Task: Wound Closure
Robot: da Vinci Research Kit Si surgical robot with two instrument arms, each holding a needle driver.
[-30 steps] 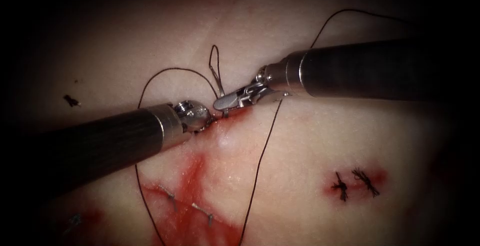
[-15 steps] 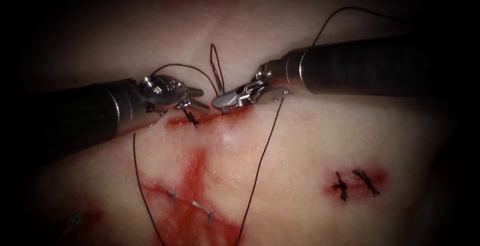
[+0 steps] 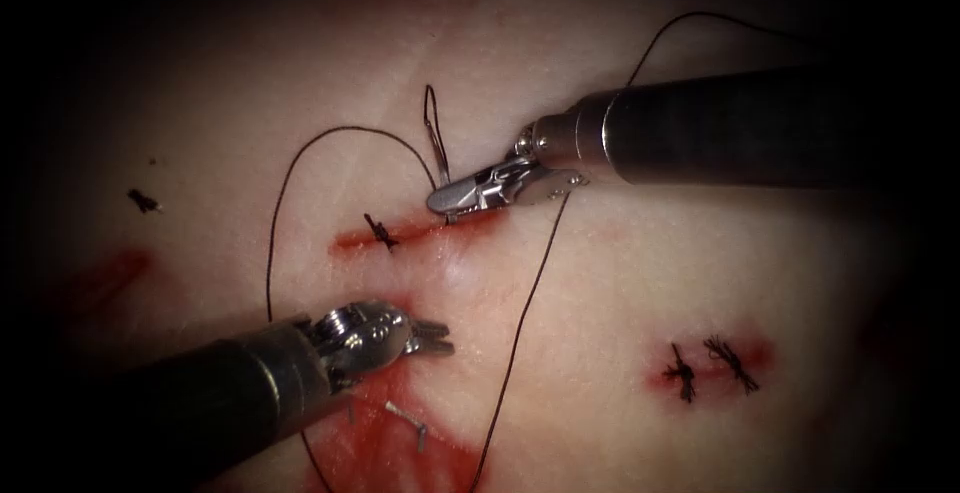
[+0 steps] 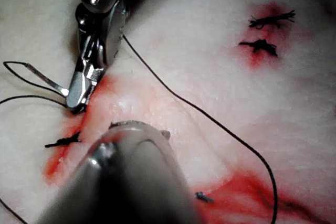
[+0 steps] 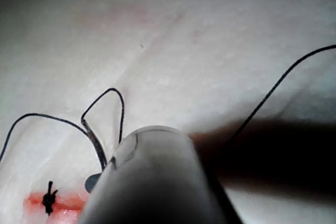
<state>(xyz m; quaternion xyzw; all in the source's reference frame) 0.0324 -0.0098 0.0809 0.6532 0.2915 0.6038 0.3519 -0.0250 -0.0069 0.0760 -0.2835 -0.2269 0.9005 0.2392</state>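
Steel needle [image 3: 437, 145] being held in your right tool [image 3: 447, 202], jaws closed on it at the upper cut [image 3: 415, 232]; your left tool [image 3: 432, 336] carrying nothing.

Your right tool is gripping the needle near one end, right over the right-hand end of that cut, and the needle's curve is rising clear of the tissue [image 3: 620, 283]; whether its lower end is entering the tissue cannot be told. Your left tool is sitting well below the cut, jaws slightly parted and empty, over the red fluid [image 3: 385, 443]. Dark thread [image 3: 520, 323] is running from the needle's top in a small loop back down to your right tool, and from that tool's jaw tips in a wide loop leftward and down behind your left tool, with another strand passing under your right tool. One knotted stitch [image 3: 379, 232] is lying across the cut's left part.
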